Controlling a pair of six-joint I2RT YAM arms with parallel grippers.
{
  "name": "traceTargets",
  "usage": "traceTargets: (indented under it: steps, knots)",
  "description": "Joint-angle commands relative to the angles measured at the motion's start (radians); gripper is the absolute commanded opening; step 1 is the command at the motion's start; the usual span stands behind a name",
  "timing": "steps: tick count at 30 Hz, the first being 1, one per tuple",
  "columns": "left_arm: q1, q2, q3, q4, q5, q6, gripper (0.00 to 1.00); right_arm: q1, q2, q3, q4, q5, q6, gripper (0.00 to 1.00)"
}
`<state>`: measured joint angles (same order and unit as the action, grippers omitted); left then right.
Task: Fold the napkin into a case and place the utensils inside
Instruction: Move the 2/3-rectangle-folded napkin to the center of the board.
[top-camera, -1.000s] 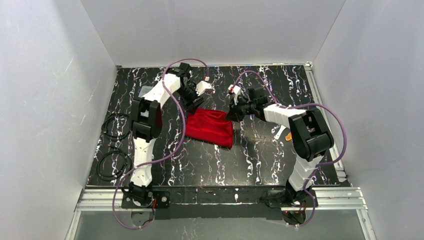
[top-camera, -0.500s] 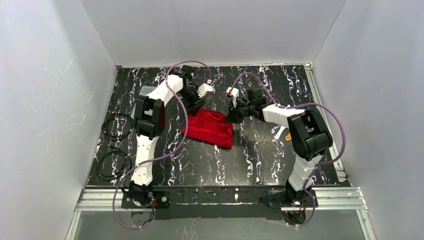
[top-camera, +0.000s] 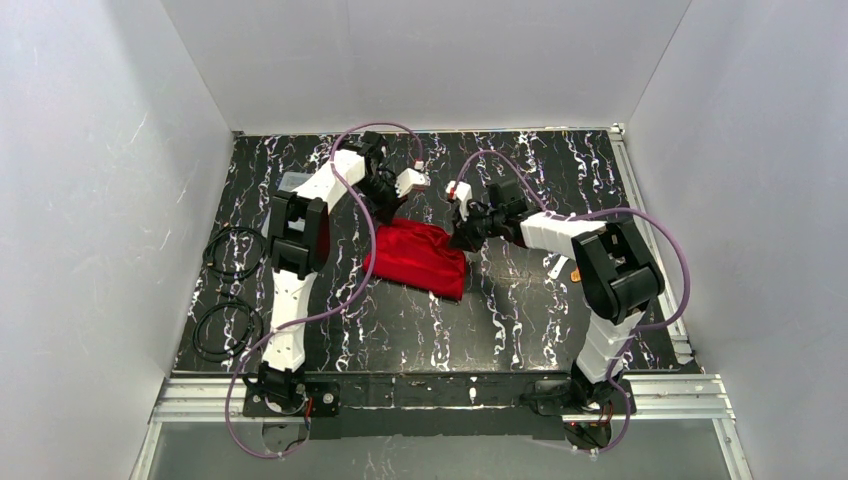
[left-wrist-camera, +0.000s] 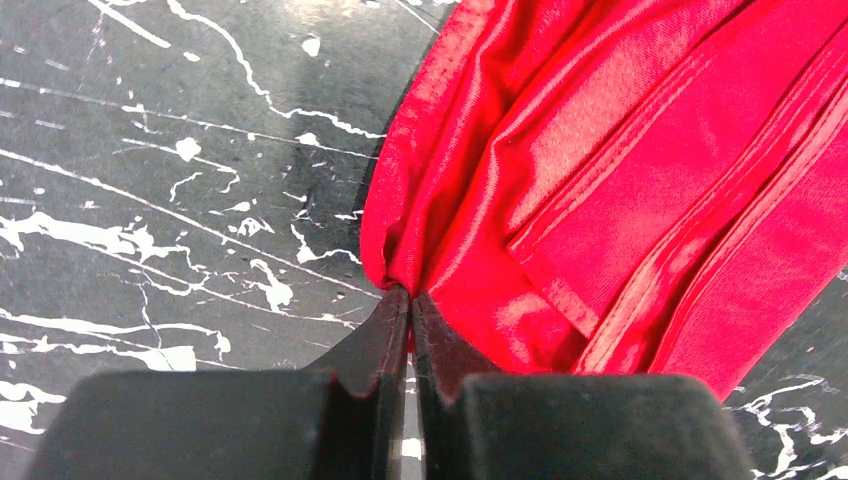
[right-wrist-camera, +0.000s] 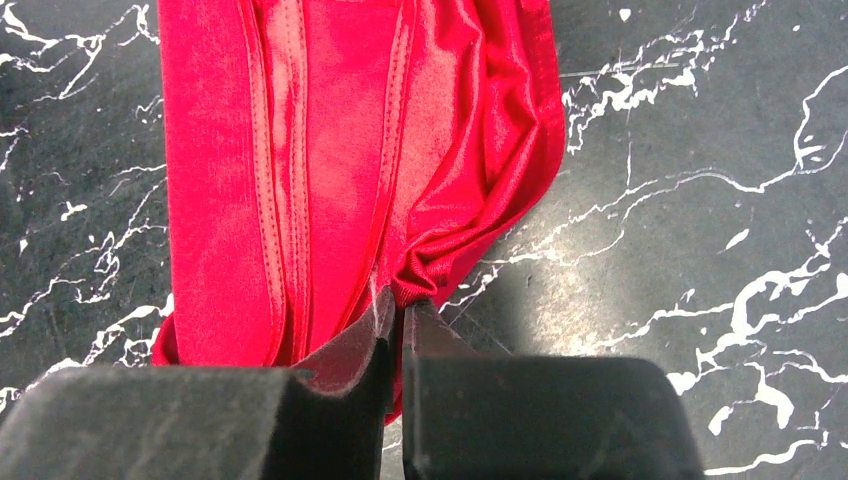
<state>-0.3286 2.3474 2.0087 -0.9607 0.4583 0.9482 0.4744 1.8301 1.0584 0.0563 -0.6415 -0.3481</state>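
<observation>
Folding is going on but looking far from finished: the bright red, shiny, creased cloth napkin (top-camera: 418, 255) is lying in loose layers on the black marbled table (top-camera: 520, 320), the left gripper (left-wrist-camera: 410, 295) and the right gripper (right-wrist-camera: 400, 300) are each pinching one far corner of it tightly, and the small white and yellow-gold utensils (top-camera: 562, 268) are waiting outside it, near the right arm.

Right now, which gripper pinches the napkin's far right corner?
The right gripper, shut on the far right corner of the napkin; the left gripper pinches the far left corner.

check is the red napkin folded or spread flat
Folded: the napkin lies in stacked layers, several hemmed edges side by side in both wrist views.
</observation>
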Motion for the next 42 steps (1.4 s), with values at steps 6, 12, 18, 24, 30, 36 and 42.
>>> traceTargets:
  steps: [6,12,18,24,30,36,42]
  knots:
    - [0.005,-0.074,-0.106,0.010,0.027,0.048,0.00,0.049,-0.147,-0.132,0.105,0.165,-0.028,0.01]
    - [0.005,-0.215,-0.249,0.152,0.018,0.067,0.00,0.080,-0.213,-0.198,0.142,0.239,-0.035,0.01]
    - [0.006,-0.273,-0.278,0.170,0.028,0.074,0.00,0.118,-0.232,-0.223,0.134,0.278,-0.055,0.01]
    - [0.005,-0.346,-0.369,0.208,0.025,0.120,0.00,0.159,-0.248,-0.246,0.110,0.328,-0.082,0.01]
    - [0.004,-0.422,-0.499,0.296,0.009,0.178,0.00,0.187,-0.284,-0.265,0.101,0.351,-0.088,0.01]
    - [0.005,-0.471,-0.574,0.405,-0.012,0.174,0.00,0.230,-0.312,-0.271,0.084,0.363,-0.085,0.01]
    - [0.004,-0.535,-0.667,0.501,0.007,0.180,0.00,0.293,-0.349,-0.306,0.063,0.426,-0.089,0.01]
